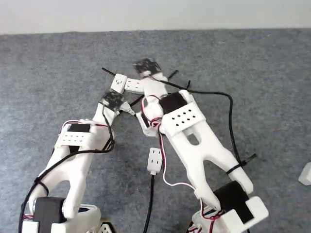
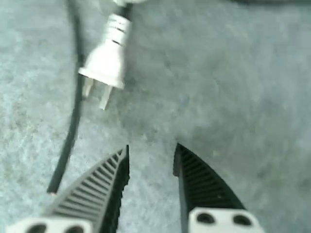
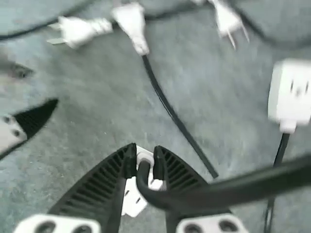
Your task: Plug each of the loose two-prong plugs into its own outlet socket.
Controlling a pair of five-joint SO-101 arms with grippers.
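Observation:
My left gripper [image 2: 150, 153] stands open just above the grey carpet with nothing between its fingers. A loose white two-prong plug [image 2: 104, 60] lies a little beyond its tips, prongs pointing back toward the gripper, beside a black cable [image 2: 72, 121]. My right gripper [image 3: 144, 153] is shut on a white plug [image 3: 134, 199], whose black cord [image 3: 228, 187] trails off sideways. Farther off lie three more white plugs [image 3: 80, 30] [image 3: 132, 20] [image 3: 227, 20]. A white outlet socket [image 3: 291, 90] on a black lead sits to one side. In the high view there are three outlet sockets [image 1: 154, 160] [image 1: 119, 83].
Black cables [image 1: 228, 126] loop over the carpet around the right arm, and one lead [image 1: 150, 199] runs from the near outlet toward the front edge. A small white object [image 1: 305, 174] lies at the far right. One finger of the other gripper [image 3: 29, 121] shows close by.

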